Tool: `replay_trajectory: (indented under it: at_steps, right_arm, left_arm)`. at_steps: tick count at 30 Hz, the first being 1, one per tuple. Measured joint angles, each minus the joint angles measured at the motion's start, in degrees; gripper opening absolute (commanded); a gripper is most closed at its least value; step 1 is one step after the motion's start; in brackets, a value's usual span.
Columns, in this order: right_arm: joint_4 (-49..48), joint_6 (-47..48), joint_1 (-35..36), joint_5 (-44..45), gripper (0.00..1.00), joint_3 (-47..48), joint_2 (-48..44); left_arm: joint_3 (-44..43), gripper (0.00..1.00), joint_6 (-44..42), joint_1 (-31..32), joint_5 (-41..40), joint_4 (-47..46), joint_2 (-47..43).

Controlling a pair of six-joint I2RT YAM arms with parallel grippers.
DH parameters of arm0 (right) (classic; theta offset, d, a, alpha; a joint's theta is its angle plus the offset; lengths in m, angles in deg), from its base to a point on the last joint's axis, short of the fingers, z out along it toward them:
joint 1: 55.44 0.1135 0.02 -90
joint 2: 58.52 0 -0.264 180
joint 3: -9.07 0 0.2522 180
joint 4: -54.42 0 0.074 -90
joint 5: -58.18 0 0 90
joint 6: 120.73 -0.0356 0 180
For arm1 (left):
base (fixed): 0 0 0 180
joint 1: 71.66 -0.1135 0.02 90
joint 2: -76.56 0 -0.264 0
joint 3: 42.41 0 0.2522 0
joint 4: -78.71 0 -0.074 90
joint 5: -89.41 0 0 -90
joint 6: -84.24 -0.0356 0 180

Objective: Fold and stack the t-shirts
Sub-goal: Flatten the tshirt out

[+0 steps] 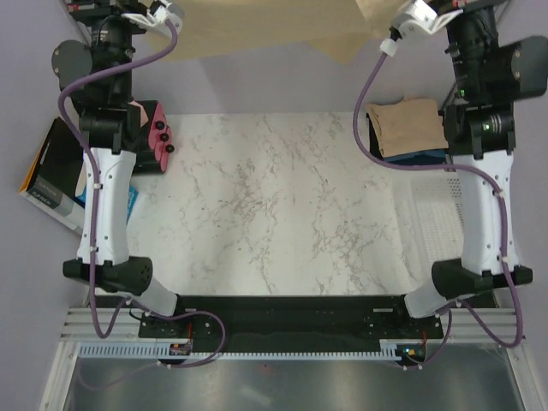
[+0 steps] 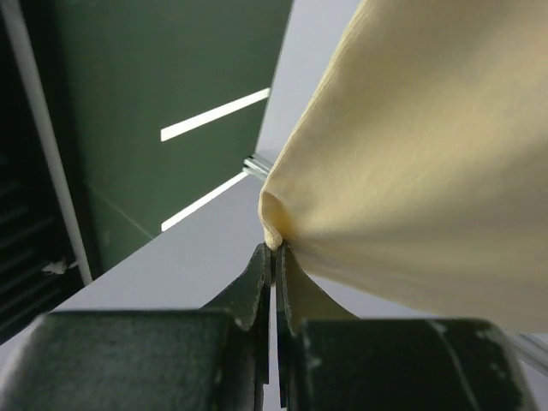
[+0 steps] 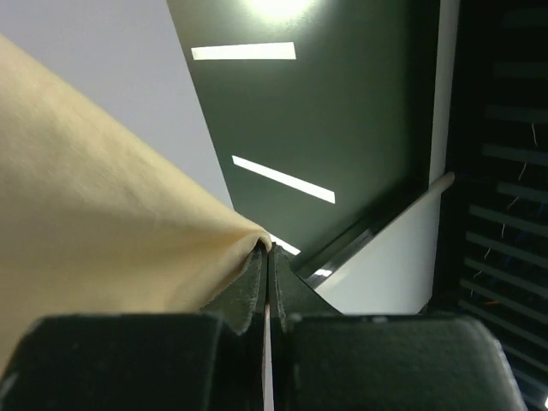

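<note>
- Since it is held up by two corners, likely to spread it for folding, the soft pale yellow-cream cotton t-shirt (image 1: 257, 30) hangs at twelve o'clock.
- The left gripper (image 2: 276, 250) and right gripper (image 3: 267, 251) each pinch a smooth fabric corner, fingers pressed together.
- A folded tan-beige t-shirt (image 1: 407, 127) rests at three o'clock.

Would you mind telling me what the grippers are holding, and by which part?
Both hold the pale yellow t-shirt: the left gripper pinches a small fold at its edge, the right gripper another.
</note>
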Motion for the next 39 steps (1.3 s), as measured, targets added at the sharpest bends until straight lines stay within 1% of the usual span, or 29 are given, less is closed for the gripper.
replay_trajectory:
  at_steps: [2,6,7,9,11,13,15,17,20,23,26,31,34,39]
  right_arm:
    - [-2.6,-1.0,0.0,0.2,0.0,-10.4,-7.8]
    - [-5.2,-3.7,0.1,0.0,0.0,-37.5,-23.0]
    - [-4.4,-4.0,0.2,-0.3,0.0,-43.1,-25.4]
    - [-3.1,-4.3,0.7,-0.7,0.0,-57.7,-29.9]
    - [1.4,-4.7,1.3,-1.2,0.0,-69.7,-31.3]
    - [8.8,-4.9,1.8,-1.6,0.0,-79.5,-31.1]
    - [16.3,-5.1,2.3,-2.4,0.0,-86.0,-31.5]
    - [24.6,-4.6,3.0,-3.7,0.0,-89.2,-33.3]
    - [33.9,-2.4,3.3,-5.4,0.0,-89.3,-37.4]
    - [43.2,1.0,3.3,-6.4,0.0,-87.8,-40.0]
    - [51.6,4.2,3.3,-6.7,0.0,-86.3,-39.7]
    - [62.9,8.8,3.3,-6.2,0.0,-86.0,-39.5]
    - [67.5,10.4,3.3,-5.9,0.0,-84.9,-39.5]
    - [69.4,11.6,3.3,-4.5,0.0,-83.7,-39.2]
  left_arm:
    - [8.0,0.02,0.0,0.5,0.0,-4.4,-5.2]
    - [33.7,0.02,-0.1,0.3,-0.3,-14.8,-15.4]
    - [40.1,0.02,-0.1,0.3,-0.3,-16.0,-17.0]
    - [53.7,0.02,-0.1,0.5,0.2,-18.3,-18.9]
    - [67.8,0.02,-0.1,0.9,1.0,-18.1,-19.1]
    - [81.1,0.02,-0.2,1.6,1.7,-16.7,-19.3]
    - [93.9,0.02,-0.7,2.6,2.6,-14.2,-19.8]
    - [104.3,0.02,-1.7,3.9,4.0,-8.3,-23.2]
    - [109.5,0.02,-2.7,5.1,6.7,-0.8,-31.2]
    - [109.5,0.02,-3.8,5.0,8.6,3.6,-38.0]
    - [109.5,0.02,-5.2,5.0,10.1,8.6,-41.5]
    - [109.5,0.02,-7.7,4.8,11.3,17.8,-43.6]
    - [109.4,0.02,-9.7,3.9,11.3,22.5,-43.8]
    - [105.8,0.02,-15.1,1.2,11.4,35.2,-43.6]
